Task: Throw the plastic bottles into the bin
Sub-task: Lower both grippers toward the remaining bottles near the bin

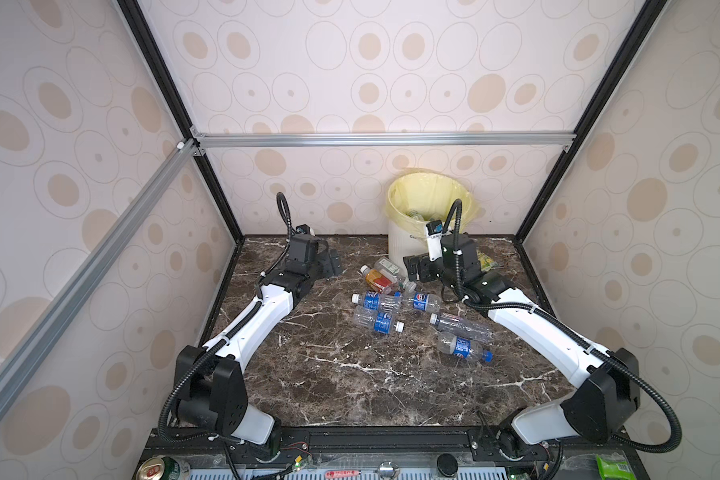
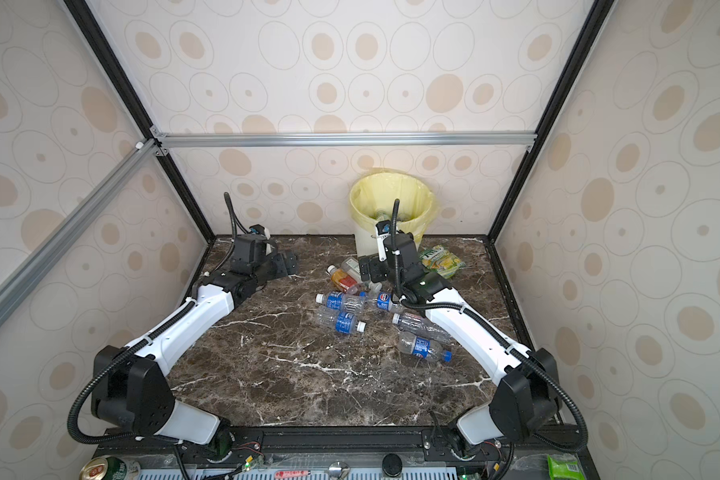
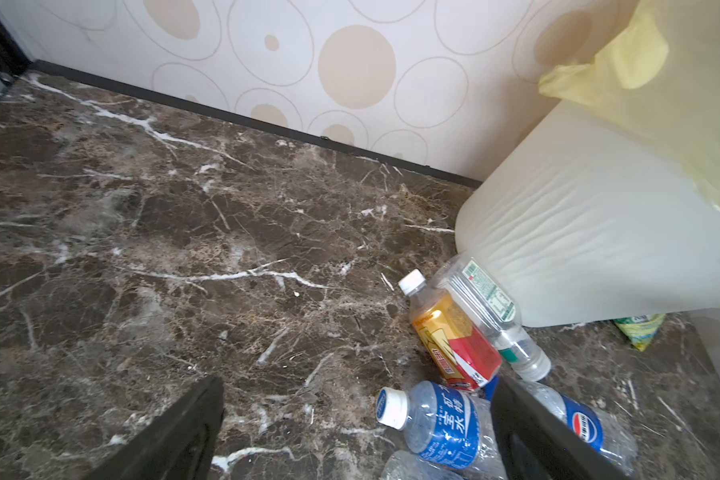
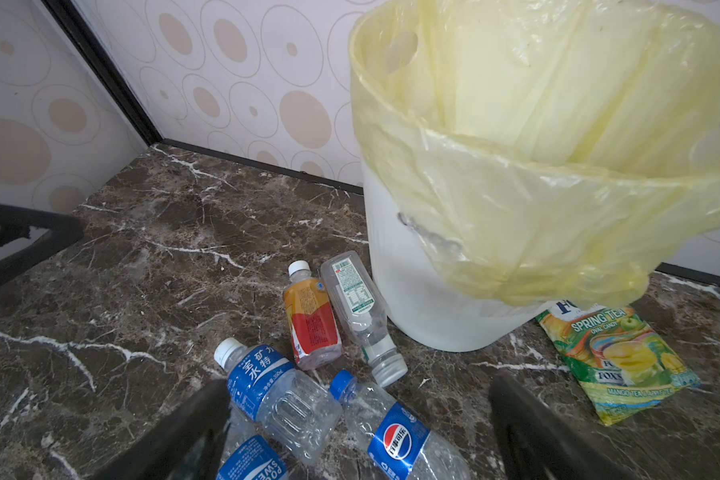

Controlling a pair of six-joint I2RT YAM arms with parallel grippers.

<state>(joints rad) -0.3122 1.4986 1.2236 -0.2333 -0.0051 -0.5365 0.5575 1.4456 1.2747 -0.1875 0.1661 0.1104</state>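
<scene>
Black and empty, the right claw hangs with its jaws wide apart well above the table, close in front of the bin and over the far end of the plastic bottles. The left claw, also spread wide and holding nothing, hangs high over bare table near the back-left corner, apart from the bottles.

The bottles lie on their sides right of the table's middle. An orange-red bottle and a clear green-labelled bottle lie side by side nearest the bin's foot, with blue-labelled clear ones nearer the front. A few more show inside the bin, down in its pale yellow liner. The bin stands against the back wall, right of centre, and a green-yellow snack packet lies flat by its right side.

The table is dark brown marble with white veins, edged in black. Pale wallpaper printed with beige ovals and thin rings covers the three walls, joined by black posts and crossed by aluminium rails. A drink can lies beyond the table's front edge, at the left.
</scene>
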